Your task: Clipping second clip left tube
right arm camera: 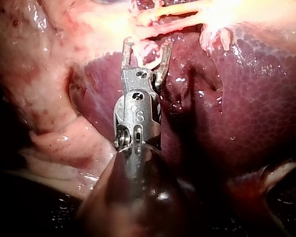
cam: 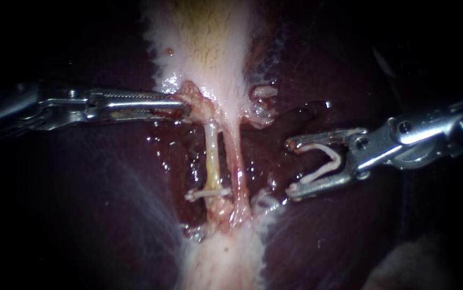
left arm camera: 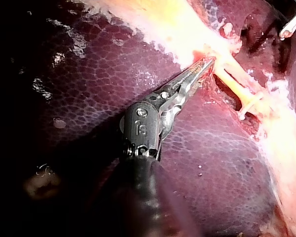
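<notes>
Two tubes run side by side down a cleft in the liver (cam: 81, 215): the yellowish left tube (cam: 212, 156) and the pink right tube (cam: 237, 161). A white clip (cam: 208, 193) crosses the left tube near its lower end. My left instrument (cam: 182, 108) is shut on the pale tissue at the tubes' upper end, as the left wrist view confirms (left arm camera: 201, 68). My right instrument (cam: 291, 167) stands to the right of both tubes, apart from them. Its jaws are spread wide and carry an open white clip (cam: 325, 164) between them, also seen in the right wrist view (right arm camera: 148, 60).
A broad pale band of tissue (cam: 210, 43) runs above and below the tubes. Dark, wet liver bed (cam: 266, 139) lies between the right tube and my right instrument. In the right wrist view pink folded tissue (right arm camera: 54, 143) lies beside the shaft.
</notes>
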Robot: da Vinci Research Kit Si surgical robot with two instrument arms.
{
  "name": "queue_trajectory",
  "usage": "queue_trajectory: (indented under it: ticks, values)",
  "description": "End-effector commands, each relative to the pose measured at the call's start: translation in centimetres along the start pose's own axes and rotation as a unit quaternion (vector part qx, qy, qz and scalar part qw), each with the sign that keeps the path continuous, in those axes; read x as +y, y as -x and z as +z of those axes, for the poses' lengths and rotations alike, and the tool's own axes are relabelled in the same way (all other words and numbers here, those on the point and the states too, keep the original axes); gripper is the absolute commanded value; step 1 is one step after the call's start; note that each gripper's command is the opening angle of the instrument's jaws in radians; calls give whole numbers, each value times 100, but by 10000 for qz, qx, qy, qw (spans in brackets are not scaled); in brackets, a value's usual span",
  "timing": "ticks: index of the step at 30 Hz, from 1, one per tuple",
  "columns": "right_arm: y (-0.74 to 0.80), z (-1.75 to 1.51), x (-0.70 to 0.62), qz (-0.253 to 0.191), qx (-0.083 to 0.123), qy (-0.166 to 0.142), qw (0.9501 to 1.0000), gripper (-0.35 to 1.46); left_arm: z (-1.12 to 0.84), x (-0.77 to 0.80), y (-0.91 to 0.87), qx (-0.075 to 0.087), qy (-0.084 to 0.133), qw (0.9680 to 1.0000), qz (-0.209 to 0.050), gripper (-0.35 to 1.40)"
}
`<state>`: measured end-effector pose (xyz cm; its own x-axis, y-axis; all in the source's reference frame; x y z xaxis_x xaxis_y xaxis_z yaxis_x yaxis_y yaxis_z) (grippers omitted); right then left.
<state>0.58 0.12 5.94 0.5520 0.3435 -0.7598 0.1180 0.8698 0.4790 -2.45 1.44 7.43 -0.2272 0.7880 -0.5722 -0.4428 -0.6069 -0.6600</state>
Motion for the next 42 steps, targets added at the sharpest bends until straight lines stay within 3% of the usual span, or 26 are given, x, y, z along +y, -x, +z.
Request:
queue_trajectory:
  ticks: [1, 8, 14, 18, 25, 34, 42]
  values:
    - [0, 0, 0, 0, 0, 0, 10000, 50, -3, 1, -1, -1, 8, 10000, 0, -35]
    - [0, 0, 0, 1, 0, 1, 10000, 50, -40, 22, -18, -36, 46, 10000, -55, -35]
    - [0, 0, 0, 1, 0, 1, 10000, 50, -79, 45, -47, 102, 162, 9997, -162, -35]
    - [-1, 1, 0, 3, 0, 4, 10000, 50, -92, 50, -58, 174, 165, 9996, -146, -35]
    - [-11, 16, -4, 21, 43, 17, 10000, 50, -89, 48, -53, 178, 158, 9996, -132, -35]
    - [-28, 62, -6, 759, 223, -81, 9968, 50, -88, 48, -53, 180, 152, 9996, -132, -35]
    - [-29, 105, -5, 942, 230, -208, 9951, 50, -88, 49, -53, 180, 151, 9996, -132, -35]
